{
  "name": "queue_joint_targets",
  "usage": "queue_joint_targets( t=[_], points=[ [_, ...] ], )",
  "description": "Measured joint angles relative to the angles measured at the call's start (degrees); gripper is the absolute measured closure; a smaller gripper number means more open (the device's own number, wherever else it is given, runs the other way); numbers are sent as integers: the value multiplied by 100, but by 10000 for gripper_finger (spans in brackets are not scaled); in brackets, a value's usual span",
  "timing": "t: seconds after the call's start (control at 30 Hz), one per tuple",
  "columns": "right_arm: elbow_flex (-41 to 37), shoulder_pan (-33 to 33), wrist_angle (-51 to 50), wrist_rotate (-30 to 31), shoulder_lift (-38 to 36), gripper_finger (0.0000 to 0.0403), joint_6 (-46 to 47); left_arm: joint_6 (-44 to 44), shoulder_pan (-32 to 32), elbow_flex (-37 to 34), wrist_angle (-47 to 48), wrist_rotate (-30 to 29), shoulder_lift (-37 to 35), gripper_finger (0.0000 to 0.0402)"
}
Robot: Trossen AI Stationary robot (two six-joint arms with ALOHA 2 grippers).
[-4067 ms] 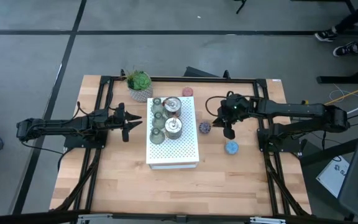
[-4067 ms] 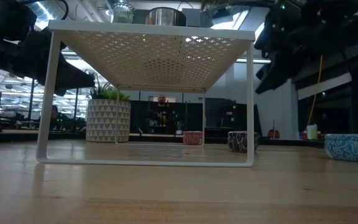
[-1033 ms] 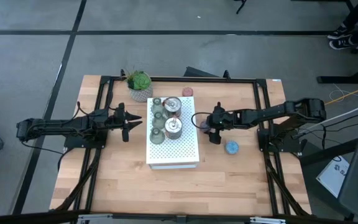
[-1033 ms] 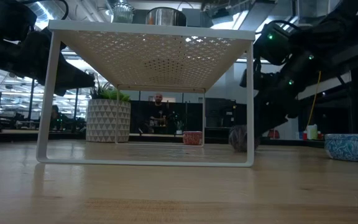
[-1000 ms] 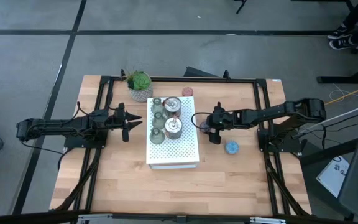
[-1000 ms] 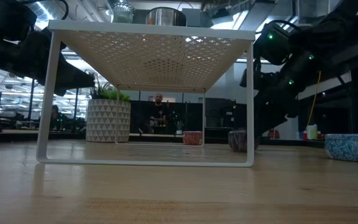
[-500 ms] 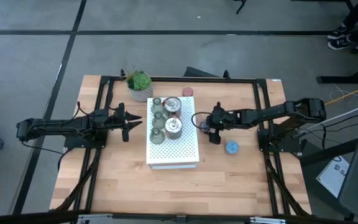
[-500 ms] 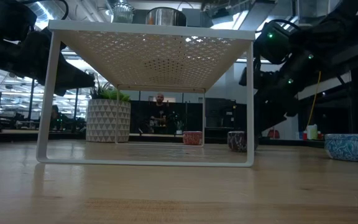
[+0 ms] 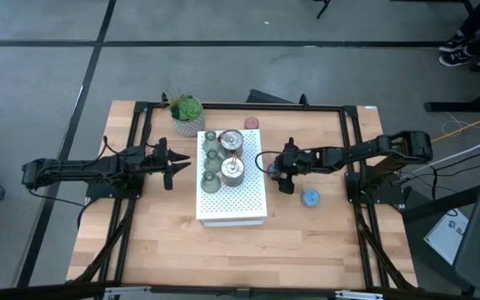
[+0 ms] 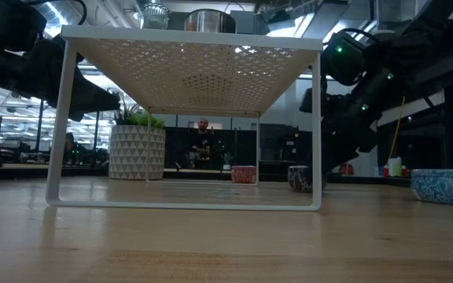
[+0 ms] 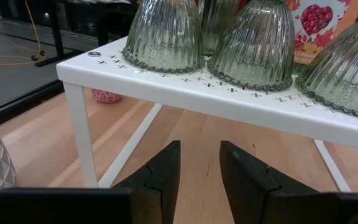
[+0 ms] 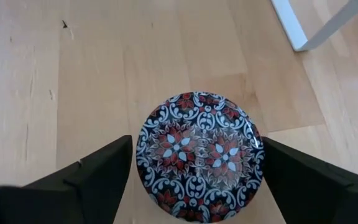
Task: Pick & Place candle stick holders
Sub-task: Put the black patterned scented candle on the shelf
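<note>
**Kid:** Candle stick holders, where are they all?

**Friend:** Three green glass ones (image 9: 211,152) stand in a row on top of the white box with holes (image 9: 244,204). Two round silver ones (image 9: 233,170) sit next to them on the same box. A pink one (image 9: 252,123) is on the bench (image 9: 223,250) behind the box, close to the plant in the white pot (image 9: 187,114).

**Kid:** And the purple one?

**Friend:** The purple one (image 12: 199,155) stands on the bench just to the right of the box. It has a red, white and dark flower pattern on top. The right pincer (image 9: 278,172) is down low around it. One finger (image 12: 92,177) is on each side of it, spread wide apart. The fingers are close to it, but I cannot tell if they touch it.

**Kid:** Where is the blue one?

**Friend:** The blue one (image 9: 310,197) sits on the bench near the right arm, a bit apart from the purple one.

**Kid:** What is the other arm doing?

**Friend:** The left pincer (image 9: 176,167) hangs in the air on the left side of the box. It points at the box. Its two fingers (image 11: 160,177) have only a small gap between them and they hold nothing. From its camera you see the green glass ones up on the box edge.
</note>
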State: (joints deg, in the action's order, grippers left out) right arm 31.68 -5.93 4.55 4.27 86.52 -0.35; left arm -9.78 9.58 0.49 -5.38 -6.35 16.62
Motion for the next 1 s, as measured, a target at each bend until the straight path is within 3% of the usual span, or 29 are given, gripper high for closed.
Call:
queue_joint_targets(
  t=[0.2, 0.7, 1.0],
  points=[
    [13, 0, -80, 0, -6, 117, 141, 0, 1, -2, 1, 0, 0, 294],
    [22, -2, -332, -449, -89, 118, 550, 0, 2, -2, -1, 0, 0, 294],
    [-15, 0, -990, -548, -748, 118, 906, 1, 2, -2, -1, 0, 2, 294]
  ],
)
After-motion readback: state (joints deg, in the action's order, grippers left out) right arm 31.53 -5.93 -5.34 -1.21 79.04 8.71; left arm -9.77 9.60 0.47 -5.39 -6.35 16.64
